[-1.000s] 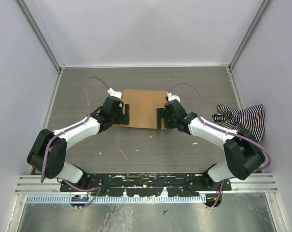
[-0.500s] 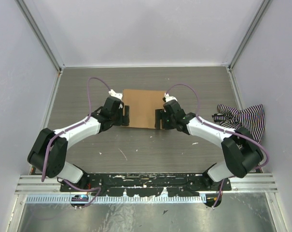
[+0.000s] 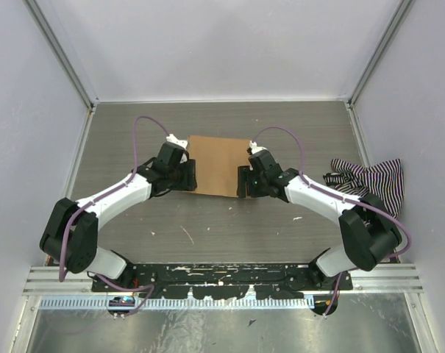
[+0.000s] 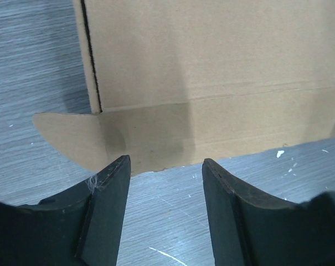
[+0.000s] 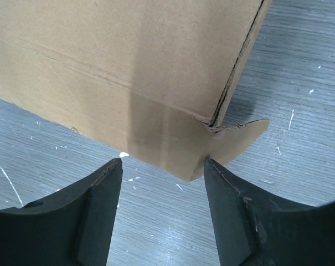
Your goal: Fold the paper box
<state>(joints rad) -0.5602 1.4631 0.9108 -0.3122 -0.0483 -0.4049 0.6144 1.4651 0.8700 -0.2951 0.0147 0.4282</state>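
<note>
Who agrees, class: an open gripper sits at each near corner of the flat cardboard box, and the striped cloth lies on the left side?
Not quite. The striped cloth lies on the right side, as the top external view shows. The rest stands: the paper box lies flat, with the open left gripper and open right gripper at its near corners.

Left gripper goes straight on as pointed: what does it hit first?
The paper box: the left gripper, jaws open, faces the edge of its flat flap, just ahead on the table. Whether it would butt that edge or slide over it is unclear; height is hard to read.
</note>
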